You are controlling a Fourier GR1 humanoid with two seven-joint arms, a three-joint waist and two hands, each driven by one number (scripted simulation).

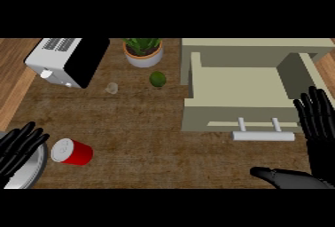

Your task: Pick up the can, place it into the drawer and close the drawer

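Red can point(72, 152) is standing upright at about 8 o'clock on the counter point(157, 133), silver top facing up, nothing gripping it. Left hand point(20, 148) is sitting just beside the can at 9 o'clock, fingers straight and spread, holding nothing; it's overlapping a grey plate point(29, 175) at the lower left corner. Can't tell if the fingertips are touching the can.

Right hand point(317, 133) is sitting at 3 to 4 o'clock, released, fingers straight and pointing up, thumb sticking out toward the left along the bottom. It's holding nothing, right next to the drawer's right front corner.

Drawer point(239, 84) is standing open at 1 to 2 o'clock, beige, with a white handle point(263, 135) on its front, well apart from the can.

At 11 o'clock: a toaster point(65, 60). At 12: a potted plant point(142, 51), a green lime point(157, 79) just below it, and a small clear glass point(112, 88) left of the lime.
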